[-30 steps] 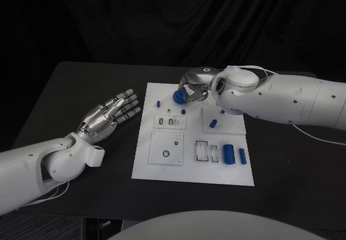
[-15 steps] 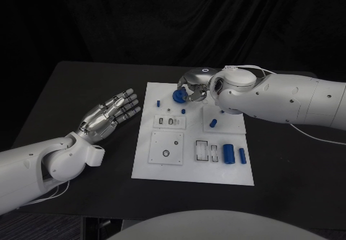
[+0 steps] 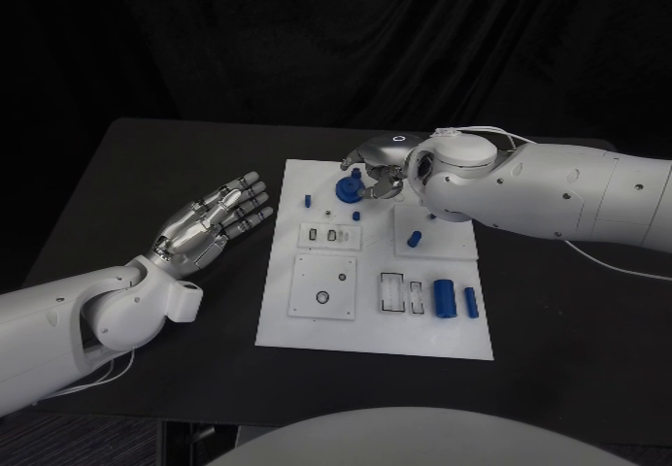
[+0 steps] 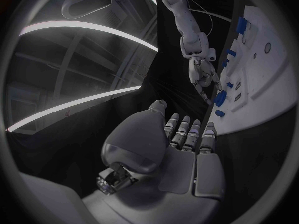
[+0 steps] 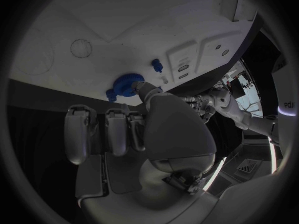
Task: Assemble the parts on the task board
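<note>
The white task board [image 3: 322, 325] lies in the middle of the table. At its far end my right hand [image 3: 378, 167] has let go of a blue round part [image 3: 351, 186], which rests on the board. In the right wrist view that blue round part [image 5: 127, 83] sits at the fingertips, near the board's edge [image 5: 93, 30]. The left wrist view has the right hand [image 4: 202, 77] with the part [image 4: 220, 97] too. My left hand [image 3: 213, 221] is held open, palm up, above the table left of the board, holding nothing.
Other blue parts lie on the board: a small peg [image 3: 307, 202], a small piece [image 3: 355, 216], a short piece [image 3: 415, 238], a thick cylinder [image 3: 444, 298] and a bar [image 3: 472, 303]. White recessed blocks [image 3: 325, 284] occupy the board's middle.
My right hand has opened a little and let go of the blue round part, which lies flat on the board. The left arm has not moved.
</note>
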Robot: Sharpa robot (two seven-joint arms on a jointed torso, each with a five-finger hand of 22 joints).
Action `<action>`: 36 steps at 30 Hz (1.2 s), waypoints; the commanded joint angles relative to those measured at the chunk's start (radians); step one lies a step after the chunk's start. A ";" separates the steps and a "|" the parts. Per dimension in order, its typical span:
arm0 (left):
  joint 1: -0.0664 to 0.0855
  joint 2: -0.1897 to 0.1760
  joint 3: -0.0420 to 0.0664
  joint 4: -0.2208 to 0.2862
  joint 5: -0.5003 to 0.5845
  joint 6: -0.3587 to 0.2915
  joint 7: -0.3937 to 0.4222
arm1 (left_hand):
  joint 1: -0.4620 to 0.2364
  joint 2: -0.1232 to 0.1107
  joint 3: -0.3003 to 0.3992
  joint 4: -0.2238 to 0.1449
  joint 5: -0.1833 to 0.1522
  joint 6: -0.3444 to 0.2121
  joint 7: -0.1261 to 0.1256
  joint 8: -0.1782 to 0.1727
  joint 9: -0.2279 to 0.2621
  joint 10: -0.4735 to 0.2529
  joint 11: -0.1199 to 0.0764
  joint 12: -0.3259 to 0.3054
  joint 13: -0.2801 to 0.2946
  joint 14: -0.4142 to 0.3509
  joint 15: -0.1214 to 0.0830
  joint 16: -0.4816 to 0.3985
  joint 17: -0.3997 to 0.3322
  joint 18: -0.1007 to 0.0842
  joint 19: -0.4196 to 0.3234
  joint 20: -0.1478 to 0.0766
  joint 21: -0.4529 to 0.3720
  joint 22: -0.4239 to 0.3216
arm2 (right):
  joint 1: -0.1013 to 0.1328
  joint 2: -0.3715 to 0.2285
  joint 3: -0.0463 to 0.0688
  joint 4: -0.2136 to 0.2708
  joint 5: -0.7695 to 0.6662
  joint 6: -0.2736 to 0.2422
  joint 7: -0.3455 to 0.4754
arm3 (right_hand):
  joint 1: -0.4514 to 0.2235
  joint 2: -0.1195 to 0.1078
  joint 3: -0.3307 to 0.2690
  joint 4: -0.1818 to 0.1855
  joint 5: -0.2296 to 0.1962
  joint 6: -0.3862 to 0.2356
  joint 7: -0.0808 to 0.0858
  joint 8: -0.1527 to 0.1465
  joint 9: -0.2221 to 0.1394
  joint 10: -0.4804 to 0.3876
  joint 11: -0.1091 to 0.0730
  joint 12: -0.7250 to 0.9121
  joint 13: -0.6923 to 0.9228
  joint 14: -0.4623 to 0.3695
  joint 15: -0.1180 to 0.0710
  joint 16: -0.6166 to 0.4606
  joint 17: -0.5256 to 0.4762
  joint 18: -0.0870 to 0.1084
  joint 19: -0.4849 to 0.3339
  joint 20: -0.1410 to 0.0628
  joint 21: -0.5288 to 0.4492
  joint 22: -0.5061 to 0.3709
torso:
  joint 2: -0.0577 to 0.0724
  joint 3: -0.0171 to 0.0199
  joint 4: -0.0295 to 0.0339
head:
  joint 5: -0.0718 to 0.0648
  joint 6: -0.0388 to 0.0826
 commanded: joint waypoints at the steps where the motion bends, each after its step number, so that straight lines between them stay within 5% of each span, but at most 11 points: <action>1: -0.002 0.003 0.001 -0.001 0.004 0.018 0.084 | -0.003 0.002 0.006 0.002 0.004 -0.003 0.006 -0.004 -0.001 -0.009 0.001 -0.004 -0.001 -0.006 -0.002 0.003 -0.001 0.003 -0.001 0.007 -0.003 -0.001 | -0.003 -0.004 0.000 0.001 -0.007 -0.002 -0.003 | 0.001 -0.006 0.002 -0.007 -0.005 -0.002 0.000 -0.004 -0.002 0.044 -0.006 -0.004 0.211 0.066 -0.007 -0.004 0.178 0.014 0.018 -0.006 -0.006 0.195 | -0.001 -0.0003 -0.0005 | 0.000 -0.002; 6: -0.002 0.003 0.001 -0.002 0.004 0.019 0.084 | -0.005 0.002 0.007 0.001 0.004 -0.002 0.008 -0.003 0.000 -0.009 0.001 -0.004 -0.001 -0.005 -0.001 0.004 -0.001 0.003 -0.001 0.008 -0.003 -0.001 | -0.003 -0.010 0.000 0.001 -0.007 0.002 0.003 | 0.005 -0.003 0.005 -0.010 -0.005 0.012 -0.002 -0.002 0.001 0.044 -0.007 -0.004 0.212 0.065 -0.008 -0.005 0.177 0.014 0.018 -0.007 -0.007 0.195 | 0.000 0.0003 -0.0008 | 0.000 -0.003; 10: -0.002 0.003 0.001 -0.003 0.004 0.020 0.084 | -0.005 0.002 0.007 0.001 0.004 -0.002 0.008 -0.003 0.000 -0.009 0.001 -0.004 -0.001 -0.005 -0.001 0.004 -0.001 0.003 -0.001 0.008 -0.003 -0.001 | -0.003 -0.018 0.000 0.006 -0.007 0.004 0.006 | 0.004 0.003 0.008 -0.011 -0.006 0.082 0.002 0.013 0.017 0.046 -0.006 -0.003 0.214 0.066 -0.008 -0.004 0.179 0.013 0.018 -0.008 -0.007 0.196 | 0.000 0.0004 -0.0007 | -0.002 -0.003; 16: -0.003 -0.005 0.001 0.002 0.004 0.017 0.086 | -0.005 0.002 0.007 0.001 0.004 -0.002 0.008 -0.003 0.000 -0.009 0.001 -0.004 -0.001 -0.005 -0.001 0.004 -0.001 0.003 -0.001 0.008 -0.003 -0.001 | 0.001 -0.062 0.000 0.034 -0.007 -0.070 0.019 | -0.006 0.004 0.002 -0.006 -0.036 0.157 0.006 0.029 0.030 0.053 -0.003 0.001 0.219 0.068 -0.006 -0.002 0.182 0.012 0.022 -0.007 -0.004 0.199 | 0.000 0.0008 -0.0007 | -0.001 0.007; 23: -0.003 -0.016 0.001 0.014 0.004 0.011 0.088 | -0.007 0.000 0.010 -0.001 0.004 0.003 0.010 -0.002 0.001 -0.008 0.001 -0.002 0.000 -0.004 0.000 0.005 0.000 0.003 0.000 0.008 -0.002 -0.001 | 0.048 -0.226 0.000 0.169 -0.008 -0.168 0.002 | -0.048 0.014 -0.036 0.041 -0.174 0.243 0.017 0.055 0.027 0.086 0.006 0.020 0.247 0.078 0.001 0.016 0.200 0.003 0.045 0.000 0.025 0.217 | 0.000 0.0002 -0.0011 | 0.009 0.011; 28: -0.003 -0.022 0.001 0.017 0.004 0.005 0.090 | -0.008 -0.001 0.011 -0.003 0.004 0.006 0.011 -0.001 0.001 -0.007 0.002 0.001 0.000 -0.002 0.000 0.006 0.000 0.003 0.000 0.009 -0.002 -0.001 | 0.077 -0.346 -0.001 0.232 -0.005 -0.214 -0.001 | -0.059 0.014 -0.056 0.061 -0.201 0.275 0.014 0.061 0.026 0.104 0.004 0.030 0.263 0.086 -0.001 0.031 0.215 -0.004 0.063 -0.001 0.051 0.231 | 0.000 -0.0001 -0.0044 | 0.001 0.011; 36: -0.003 -0.027 0.001 0.022 0.004 0.003 0.088 | -0.011 -0.002 0.013 -0.005 0.005 0.009 0.012 0.001 0.002 -0.005 0.003 0.003 0.001 -0.001 0.000 0.008 0.001 0.003 0.001 0.010 -0.001 -0.001 | 0.067 -0.486 -0.002 0.260 0.068 -0.190 0.007 | -0.054 0.004 -0.099 0.106 -0.296 0.316 0.016 0.060 0.020 0.104 0.005 0.030 0.263 0.098 0.000 0.059 0.244 -0.012 0.080 -0.002 0.075 0.244 | -0.002 -0.0012 0.0001 | -0.020 0.021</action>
